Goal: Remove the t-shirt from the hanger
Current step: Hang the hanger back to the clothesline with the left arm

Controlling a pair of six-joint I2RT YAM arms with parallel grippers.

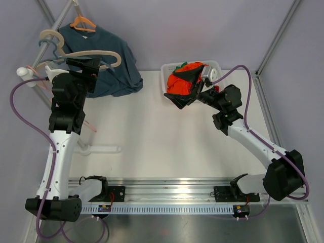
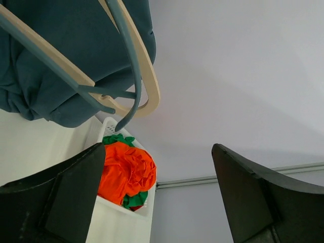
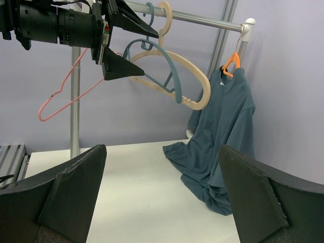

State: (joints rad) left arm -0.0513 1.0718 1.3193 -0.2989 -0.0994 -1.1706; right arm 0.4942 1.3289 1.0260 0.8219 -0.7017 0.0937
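A dark blue t-shirt point(image 1: 115, 65) hangs from an orange hanger point(image 1: 82, 23) at the far end of the rack rail, and its lower part lies bunched on the white table. It also shows in the right wrist view point(image 3: 228, 131) and in the left wrist view point(image 2: 50, 61). My left gripper point(image 1: 96, 71) is open and empty, raised beside the empty beige hanger point(image 1: 104, 53), in front of the shirt. My right gripper point(image 1: 174, 86) is open and empty, held in front of the basket and facing the shirt across the table.
An empty beige hanger point(image 3: 192, 76), a blue-grey hanger point(image 3: 152, 50) and a pink wire hanger point(image 3: 66, 96) hang on the rail point(image 3: 202, 17). A white basket point(image 1: 215, 65) holding orange and green clothes point(image 2: 126, 172) stands at the back right. The rack's foot point(image 1: 98, 150) lies on the table at the left.
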